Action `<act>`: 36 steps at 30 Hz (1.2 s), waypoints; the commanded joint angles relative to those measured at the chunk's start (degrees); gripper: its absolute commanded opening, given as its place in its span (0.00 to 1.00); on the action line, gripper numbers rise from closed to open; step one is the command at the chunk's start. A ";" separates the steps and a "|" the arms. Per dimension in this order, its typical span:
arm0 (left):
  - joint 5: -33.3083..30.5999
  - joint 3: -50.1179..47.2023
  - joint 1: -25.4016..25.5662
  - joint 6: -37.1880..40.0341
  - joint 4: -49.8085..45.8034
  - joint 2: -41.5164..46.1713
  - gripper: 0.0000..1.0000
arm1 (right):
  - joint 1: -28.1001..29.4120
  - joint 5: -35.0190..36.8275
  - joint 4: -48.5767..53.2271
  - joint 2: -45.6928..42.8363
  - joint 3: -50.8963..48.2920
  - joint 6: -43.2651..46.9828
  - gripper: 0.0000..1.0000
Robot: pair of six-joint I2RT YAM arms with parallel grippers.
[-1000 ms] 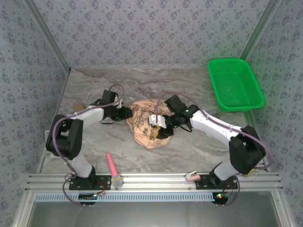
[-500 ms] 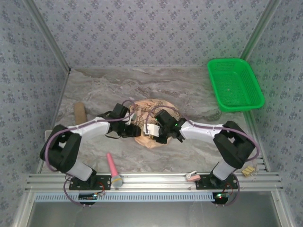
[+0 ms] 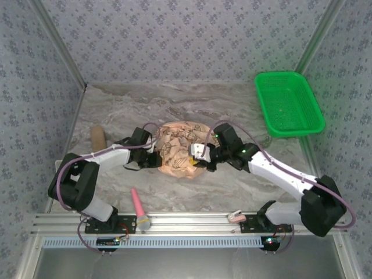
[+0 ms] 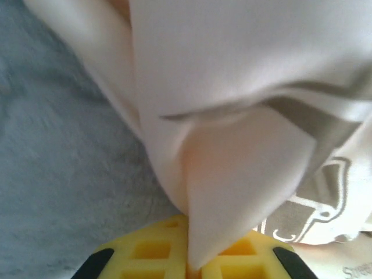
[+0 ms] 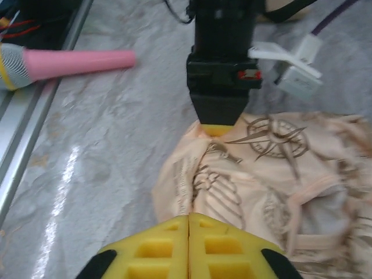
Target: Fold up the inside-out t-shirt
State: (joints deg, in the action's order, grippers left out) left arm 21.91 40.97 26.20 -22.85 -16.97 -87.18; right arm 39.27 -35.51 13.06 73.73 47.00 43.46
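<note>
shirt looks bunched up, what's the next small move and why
Probably lift both tools a little and draw them apart: the t-shirt lies crumpled in a heap, the left tool pinches a fold, and the right tool is shut in the air above it, so spreading comes first.

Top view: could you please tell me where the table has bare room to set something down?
Bare marble lies between the t-shirt and the back wall, and nearer, between the pink microphone and the right arm's base. The middle is crowded: left gripper at the t-shirt and right gripper above it.
</note>
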 commanded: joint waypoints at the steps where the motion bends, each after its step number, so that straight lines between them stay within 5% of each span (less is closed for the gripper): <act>1: 3.60 0.32 2.43 1.32 0.89 -1.60 0.28 | -0.11 6.88 -4.41 3.71 -0.62 -6.44 0.21; 3: 3.31 1.22 2.93 0.56 0.28 -0.89 0.38 | -0.67 16.97 -11.32 6.32 0.00 -12.67 0.44; 4: 2.77 1.94 2.85 0.13 -0.32 -0.10 0.41 | -1.34 19.83 -13.14 8.00 1.19 -15.12 0.46; 11: 1.31 12.43 0.22 -1.96 -4.23 3.78 0.53 | -1.38 34.27 -11.53 23.48 14.90 -40.38 0.41; 15: -0.95 15.81 -0.53 -7.61 -0.87 3.50 0.47 | 2.19 47.15 2.13 22.06 20.78 -67.93 0.32; 19: -1.35 20.00 0.22 -12.27 -1.56 0.80 0.50 | 7.75 57.64 11.27 18.21 22.78 -77.78 0.35; 27: -1.81 26.09 2.33 -10.36 -4.41 -9.57 0.46 | 7.49 42.80 7.50 22.35 20.03 -84.47 0.33; 33: -2.13 29.79 1.80 -9.11 -5.18 -16.70 0.42 | 5.03 41.12 5.32 29.47 23.42 -82.99 0.32; 36: -1.98 30.73 1.24 -8.58 -4.96 -18.64 0.28 | 4.50 43.08 5.39 31.65 25.10 -82.15 0.31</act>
State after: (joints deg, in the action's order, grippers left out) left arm 20.10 69.10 28.03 -32.18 -20.73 -104.81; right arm 44.23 7.05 18.63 104.36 69.23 -38.17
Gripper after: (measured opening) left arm 0.296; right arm 0.314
